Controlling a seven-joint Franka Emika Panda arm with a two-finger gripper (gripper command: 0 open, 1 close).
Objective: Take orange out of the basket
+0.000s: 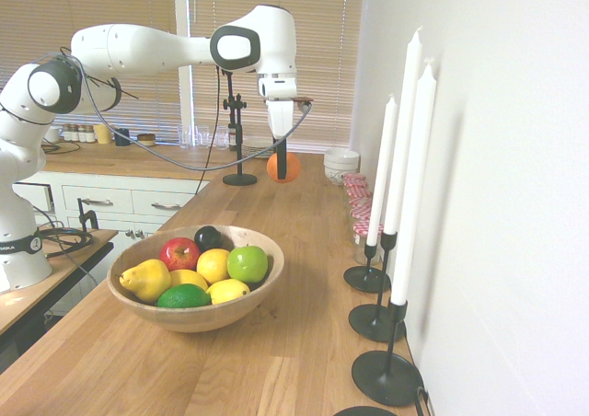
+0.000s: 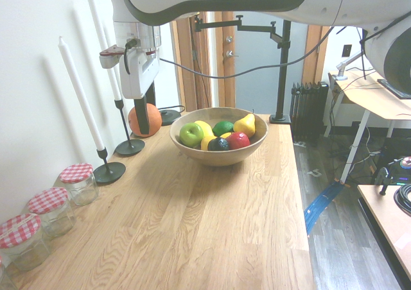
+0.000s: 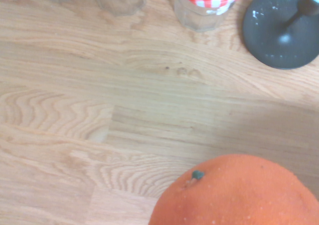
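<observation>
The orange (image 1: 291, 167) is clamped between the dark fingers of my gripper (image 1: 281, 169), which is shut on it. It hangs in the air over the wooden counter, well beyond the basket (image 1: 268, 253) and close to the wall. In the second exterior view the orange (image 2: 153, 118) sits left of the basket (image 2: 218, 159), in front of a candle holder, with the gripper (image 2: 142, 127) coming down on it from above. The fruit does not touch the wood. The orange (image 3: 234, 195) fills the lower part of the wrist view.
The basket holds a red apple (image 1: 179, 252), green apple (image 1: 247, 263), lemons, a pear and a lime. Tall white candles (image 2: 78, 94) in black holders (image 3: 279, 31) line the wall, with red-checked jars (image 2: 78, 181) beside them. White bowls (image 1: 340, 163) stand near the orange.
</observation>
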